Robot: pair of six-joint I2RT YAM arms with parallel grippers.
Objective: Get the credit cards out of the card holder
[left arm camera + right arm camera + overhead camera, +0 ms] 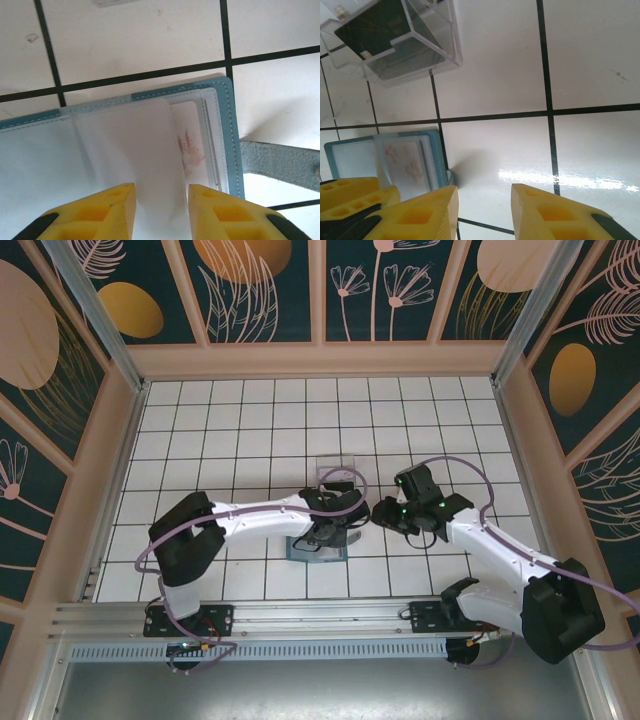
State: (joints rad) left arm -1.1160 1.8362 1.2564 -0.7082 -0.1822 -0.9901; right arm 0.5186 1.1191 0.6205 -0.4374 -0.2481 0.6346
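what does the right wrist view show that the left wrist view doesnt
Right wrist: a clear plastic box holding what look like dark cards, and the right fingers apart over bare tile. Left wrist: close detail of the card holder's stitched teal edge, with a frosted sleeve lying between the left fingers. Both: the open holder, a pale printed card in its pocket, white tiles.

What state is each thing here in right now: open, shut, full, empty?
Card holder: lying open on the table.
Pale card: tucked in a sleeve.
Clear box: holds a dark card.
Left gripper: open, a clear sleeve between its fingers.
Right gripper: open, empty.
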